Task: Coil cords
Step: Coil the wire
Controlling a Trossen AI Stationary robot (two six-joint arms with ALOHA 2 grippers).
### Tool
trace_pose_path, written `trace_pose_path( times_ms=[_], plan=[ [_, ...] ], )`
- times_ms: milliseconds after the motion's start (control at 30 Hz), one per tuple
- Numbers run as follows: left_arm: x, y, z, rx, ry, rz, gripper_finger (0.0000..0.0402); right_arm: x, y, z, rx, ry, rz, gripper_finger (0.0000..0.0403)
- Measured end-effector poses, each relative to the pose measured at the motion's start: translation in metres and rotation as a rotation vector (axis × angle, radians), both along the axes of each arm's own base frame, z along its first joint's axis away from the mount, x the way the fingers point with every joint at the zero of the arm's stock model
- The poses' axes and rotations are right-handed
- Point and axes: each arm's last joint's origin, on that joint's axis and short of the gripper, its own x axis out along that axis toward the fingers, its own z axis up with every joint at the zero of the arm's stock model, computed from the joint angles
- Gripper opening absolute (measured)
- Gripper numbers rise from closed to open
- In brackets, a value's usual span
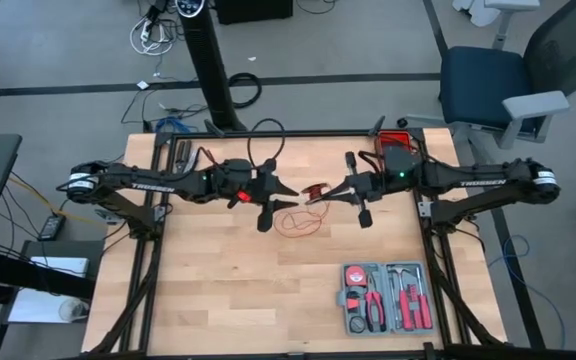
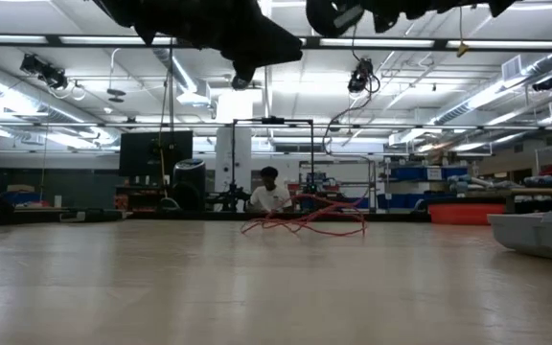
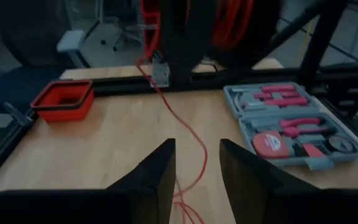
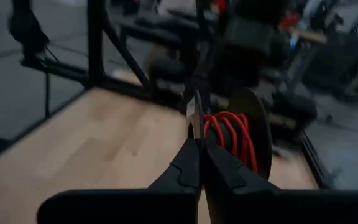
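A thin red cord lies in loose loops (image 1: 298, 222) on the wooden table's middle, and the low view shows it as a flat tangle (image 2: 305, 222). Part of the cord is wound on a small dark spool (image 4: 232, 134), held above the loops (image 1: 315, 190). My right gripper (image 4: 199, 146) is shut on this spool and comes in from the table's right (image 1: 326, 193). My left gripper (image 3: 197, 165) is open and hovers left of the spool (image 1: 290, 189), pointing toward it. One strand (image 3: 194, 143) runs below the gap between its fingers, and they touch nothing. My right gripper pinches a thin flat edge of the spool (image 4: 193, 115) between its two shut fingers. The fingers come nearly level from the table's right side. The spool is lifted clear of the table, its red windings beside the fingertips. A strand drops from it to the loops on the table.
An open grey tool case (image 1: 386, 297) with red-handled tools lies near the table's front right corner. A red bin (image 1: 393, 140) sits at the far edge behind my right arm. Black frame rails border the table. A person (image 2: 269, 192) sits far beyond the table.
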Motion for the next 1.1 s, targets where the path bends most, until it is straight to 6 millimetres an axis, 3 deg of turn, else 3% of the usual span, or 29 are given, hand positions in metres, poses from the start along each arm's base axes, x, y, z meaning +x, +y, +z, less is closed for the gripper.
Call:
trace_pose_path(
  times_ms=[267,533,800,900,1000,1100],
  plan=[
    [0.002,-0.001,0.007,0.009,-0.071,0.081,0.0128,-0.002,0.015,-0.002,-0.094,0.032,-0.096,0.0001],
    [0.004,-0.012,0.011,0.076,-0.116,0.118,0.0129,0.004,0.016,-0.007,-0.087,0.039,-0.136,0.0001],
    [0.004,-0.015,0.013,0.087,-0.138,0.157,0.0125,0.008,0.016,-0.029,-0.043,-0.047,-0.12,0.0001],
    [0.004,-0.015,0.014,0.099,-0.15,0.177,0.009,0.009,0.016,-0.037,-0.011,-0.083,-0.125,0.0011],
    [0.004,-0.016,0.014,0.111,-0.145,0.155,0.002,0.011,0.016,-0.042,0.01,-0.104,-0.129,0.0029],
    [0.004,-0.016,0.014,0.109,-0.147,0.151,0.0006,0.013,0.016,-0.043,0.022,-0.118,-0.129,0.0047]
  ],
)
